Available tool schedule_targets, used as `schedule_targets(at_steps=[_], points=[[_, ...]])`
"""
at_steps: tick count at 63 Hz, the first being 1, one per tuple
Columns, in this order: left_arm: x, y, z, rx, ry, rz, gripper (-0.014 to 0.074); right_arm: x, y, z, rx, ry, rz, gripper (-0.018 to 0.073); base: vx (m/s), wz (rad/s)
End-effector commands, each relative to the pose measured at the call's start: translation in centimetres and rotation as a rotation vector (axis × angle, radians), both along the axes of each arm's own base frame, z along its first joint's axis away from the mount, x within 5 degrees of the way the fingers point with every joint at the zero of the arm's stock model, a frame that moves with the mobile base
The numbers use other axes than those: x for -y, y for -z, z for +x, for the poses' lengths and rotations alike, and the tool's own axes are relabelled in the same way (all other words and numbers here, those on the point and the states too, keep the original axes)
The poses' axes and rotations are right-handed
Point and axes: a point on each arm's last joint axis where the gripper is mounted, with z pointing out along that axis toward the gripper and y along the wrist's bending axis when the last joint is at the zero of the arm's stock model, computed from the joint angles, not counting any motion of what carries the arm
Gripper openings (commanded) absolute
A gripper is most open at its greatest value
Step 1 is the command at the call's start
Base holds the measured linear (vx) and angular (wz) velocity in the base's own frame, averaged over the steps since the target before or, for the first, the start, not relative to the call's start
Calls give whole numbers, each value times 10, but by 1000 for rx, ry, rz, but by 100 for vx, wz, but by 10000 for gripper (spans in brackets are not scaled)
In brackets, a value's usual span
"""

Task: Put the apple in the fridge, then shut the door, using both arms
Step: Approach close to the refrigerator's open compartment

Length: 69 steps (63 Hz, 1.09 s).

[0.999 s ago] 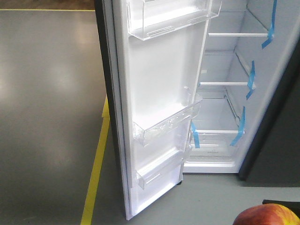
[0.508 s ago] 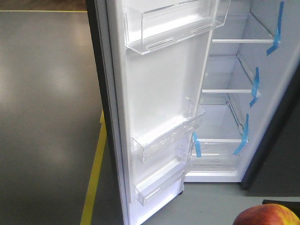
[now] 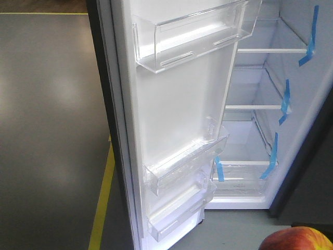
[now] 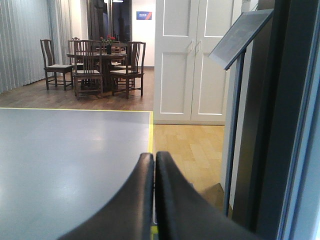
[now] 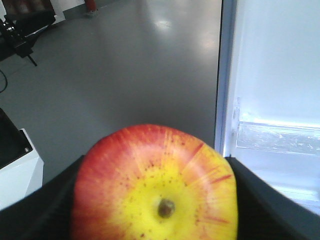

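Apple [image 5: 155, 185] sits clamped between right jaws, lower edge cropped.

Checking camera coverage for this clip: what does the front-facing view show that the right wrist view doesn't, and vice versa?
Front-facing only: the fridge interior with its taped shelves, and the yellow floor line. Right wrist only: the stem and yellow patch of the apple, with the right gripper shut on it. Both: the apple, the open door with its white lining, and the grey floor.
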Motion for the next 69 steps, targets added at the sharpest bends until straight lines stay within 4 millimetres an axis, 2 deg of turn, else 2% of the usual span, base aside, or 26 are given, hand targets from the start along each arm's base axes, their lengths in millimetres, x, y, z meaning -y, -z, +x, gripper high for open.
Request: schedule_targets(at_steps=[1,69], points=[[0,0,-1,67,5,-6,-6,-1,-13,2,42,21,68,363,7,-1],[0,0,-1,67,5,-6,-6,-1,-13,2,42,21,68,363,4,-2]])
